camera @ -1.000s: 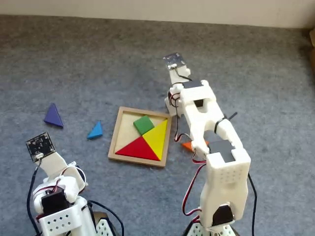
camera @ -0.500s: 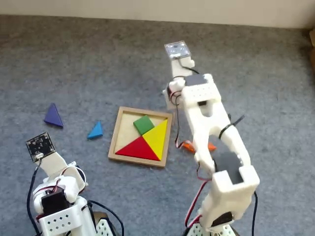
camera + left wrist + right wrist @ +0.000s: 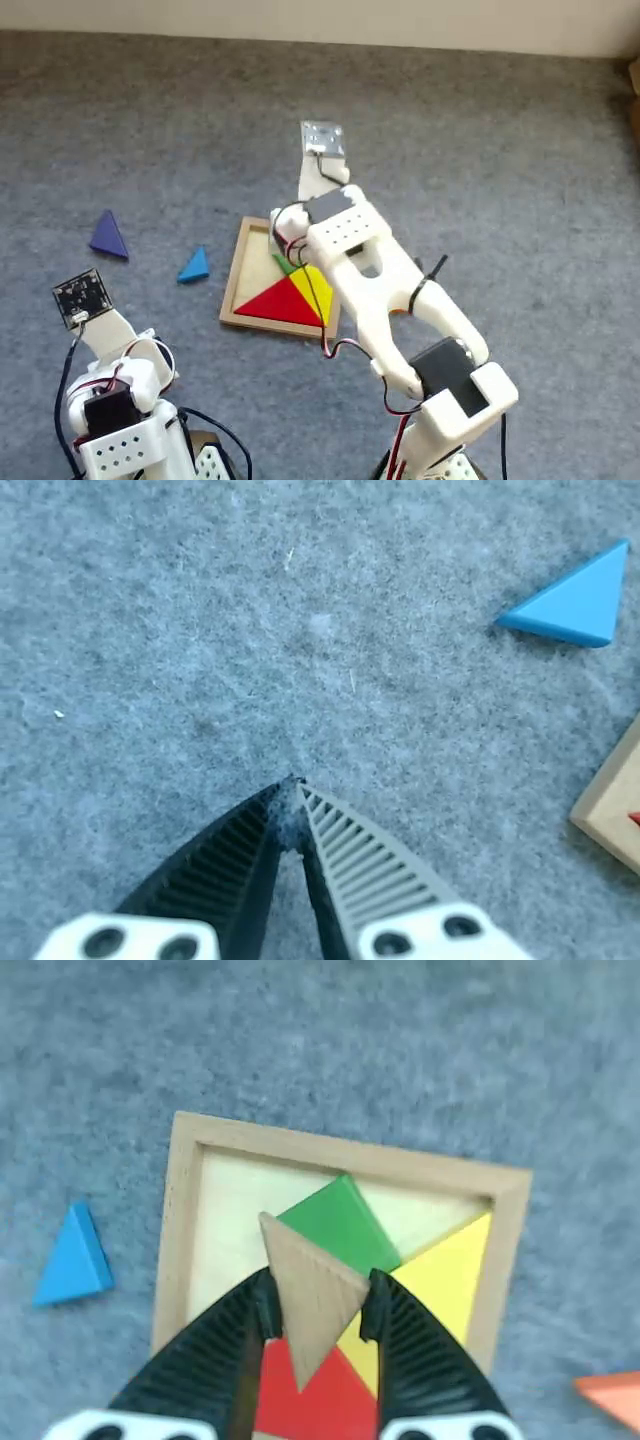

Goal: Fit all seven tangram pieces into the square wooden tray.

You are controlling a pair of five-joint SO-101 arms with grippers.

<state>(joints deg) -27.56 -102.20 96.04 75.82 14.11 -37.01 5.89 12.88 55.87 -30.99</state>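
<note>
Mid-frame in the high view, the right gripper (image 3: 320, 1290) pinches a tan triangle (image 3: 312, 1310) above the tray (image 3: 182, 1220). At lower left, the left gripper (image 3: 297, 792) has its jaws pressed together.

Trays: one, the square wooden tray (image 3: 232, 282)
Tangram pieces in all: seven
Pieces lying in the tray: three, namely the green square (image 3: 340, 1225), the yellow triangle (image 3: 452, 1270) and the red triangle (image 3: 274, 300)
Pieces held: one, the plain wood triangle (image 3: 312, 1298), between the fingers of the right hand (image 3: 320, 1295)
Pieces on the grey felt (image 3: 150, 150): three, namely the light blue triangle (image 3: 194, 266), the purple triangle (image 3: 108, 235) and an orange piece (image 3: 612, 1396) cut off at the picture's edge
Triangles that can be told: five
Squares: one
Arms: two, the right arm (image 3: 385, 295) and the left arm (image 3: 112, 375)
Hands: two, one holding a piece; the left hand (image 3: 296, 792) holds none
</note>
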